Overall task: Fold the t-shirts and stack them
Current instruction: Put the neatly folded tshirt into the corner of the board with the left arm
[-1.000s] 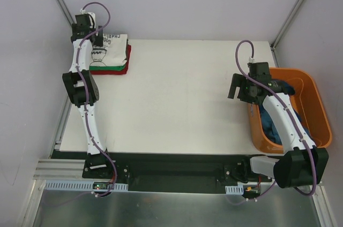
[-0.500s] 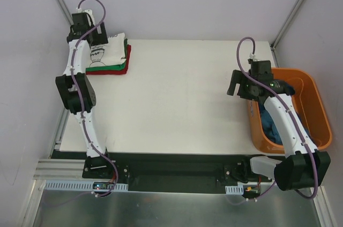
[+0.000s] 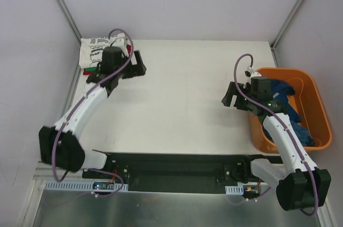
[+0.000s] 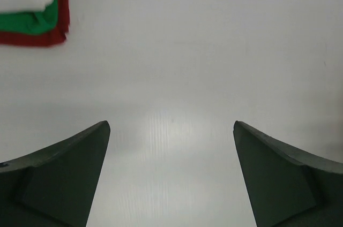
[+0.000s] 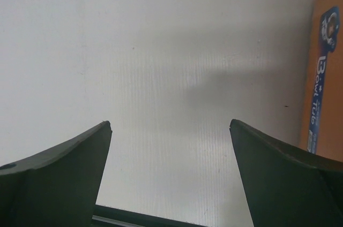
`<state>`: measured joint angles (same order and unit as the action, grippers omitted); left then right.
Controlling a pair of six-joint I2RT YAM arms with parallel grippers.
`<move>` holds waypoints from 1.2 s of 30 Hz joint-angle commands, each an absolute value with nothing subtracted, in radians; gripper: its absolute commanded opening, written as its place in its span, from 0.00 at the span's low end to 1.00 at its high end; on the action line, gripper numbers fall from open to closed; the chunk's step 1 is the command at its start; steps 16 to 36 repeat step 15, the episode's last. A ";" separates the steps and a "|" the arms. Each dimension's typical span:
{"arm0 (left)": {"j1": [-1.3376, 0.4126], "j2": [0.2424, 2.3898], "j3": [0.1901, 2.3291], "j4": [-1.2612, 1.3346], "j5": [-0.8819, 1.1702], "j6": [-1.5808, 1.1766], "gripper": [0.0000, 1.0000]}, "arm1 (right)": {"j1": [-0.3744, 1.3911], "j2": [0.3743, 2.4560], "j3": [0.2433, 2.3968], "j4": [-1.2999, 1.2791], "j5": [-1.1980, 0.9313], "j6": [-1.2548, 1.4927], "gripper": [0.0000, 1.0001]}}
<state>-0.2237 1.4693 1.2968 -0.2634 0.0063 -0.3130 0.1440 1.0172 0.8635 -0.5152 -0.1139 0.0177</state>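
White counter (image 3: 187, 104); left gripper (image 4: 171, 124), right gripper (image 5: 170, 122) gaping, empty; soft, limp blue t-shirt (image 3: 292, 112) likely best pinched at a fold.

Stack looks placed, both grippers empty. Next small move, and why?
Probably swing the right gripper over the orange tub toward the blue t-shirt: it lies bunched there, that gripper is open beside the tub, and the left gripper sits by the folded stack.

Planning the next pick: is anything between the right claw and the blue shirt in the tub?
Only the left wall of the orange tub: the open right claw hangs outside it over the table, the blue t-shirt lies inside.
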 commanded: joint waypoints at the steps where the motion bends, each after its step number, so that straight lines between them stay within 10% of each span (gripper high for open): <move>1: -0.267 1.197 0.984 -0.038 -0.018 -0.483 0.99 | 0.149 1.000 0.792 -0.393 -0.155 0.018 0.97; 9: -0.354 1.042 0.686 -0.032 -0.087 -0.572 0.99 | 0.155 0.960 0.652 -0.219 -0.134 0.048 0.97; 36: -0.354 1.048 0.719 -0.029 -0.100 -0.525 0.99 | 0.172 0.948 0.646 -0.207 -0.103 0.055 0.97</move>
